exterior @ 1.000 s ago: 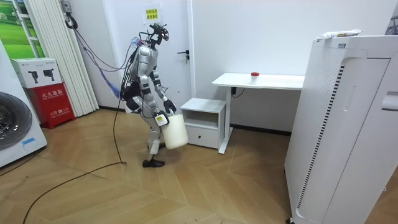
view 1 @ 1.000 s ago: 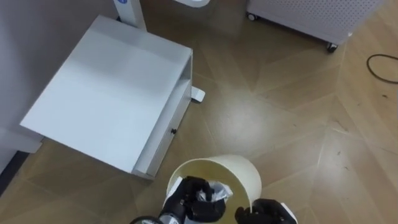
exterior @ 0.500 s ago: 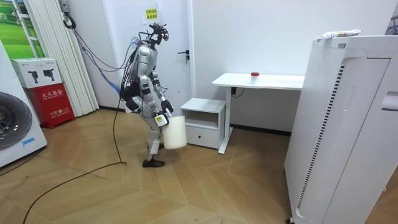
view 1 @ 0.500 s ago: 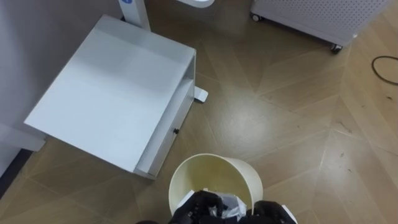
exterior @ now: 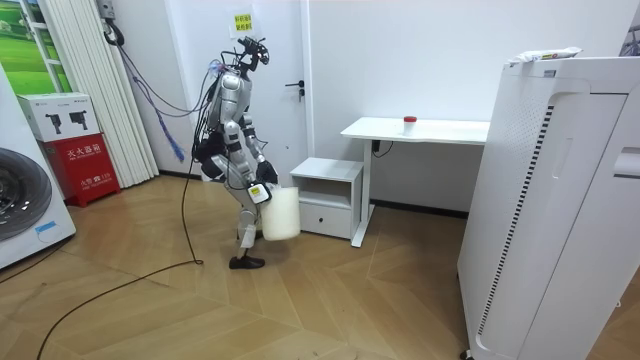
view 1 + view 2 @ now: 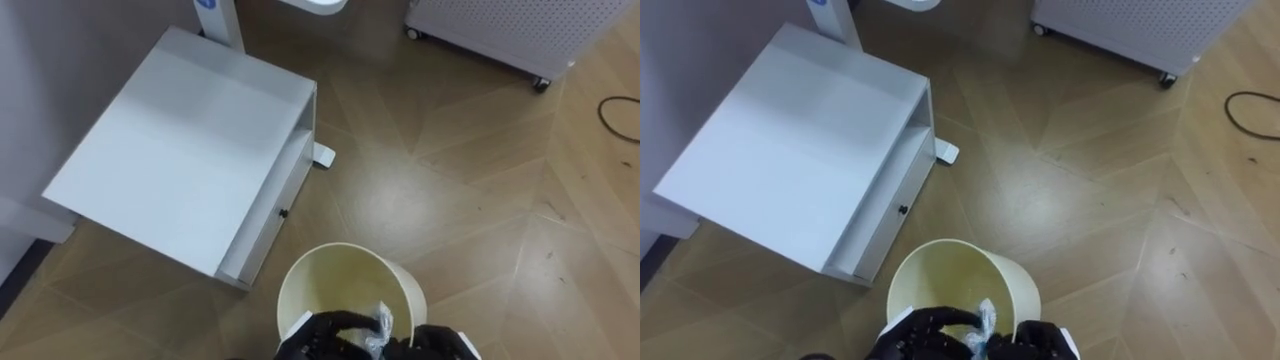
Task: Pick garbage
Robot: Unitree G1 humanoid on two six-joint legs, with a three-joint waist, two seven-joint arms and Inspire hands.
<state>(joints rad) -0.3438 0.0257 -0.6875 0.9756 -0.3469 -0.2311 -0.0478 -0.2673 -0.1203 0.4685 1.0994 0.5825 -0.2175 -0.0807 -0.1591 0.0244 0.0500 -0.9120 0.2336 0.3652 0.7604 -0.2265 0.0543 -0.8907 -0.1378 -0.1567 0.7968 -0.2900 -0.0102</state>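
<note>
The robot stands on the wooden floor (image 6: 450, 180) just left of a low white cabinet (image 6: 180, 150) in the room view, beside a white table (image 5: 415, 130). It carries a cream bin (image 6: 300, 285) off the floor in front of its thighs. In the eye views the bin's open mouth sits at the near edge, right of the cabinet's near corner. The left hand (image 6: 322, 333) reaches over the near rim, its dark fingers opening around a crumpled clear wrapper (image 6: 379, 321) that lies just inside the bin's mouth. The right hand (image 6: 442, 343) shows at the near right of the rim; its fingers are curled over the rim, nearly shut. A white perforated appliance (image 6: 500, 25) stands on the far right, with a black cable (image 6: 620, 105) near it.
</note>
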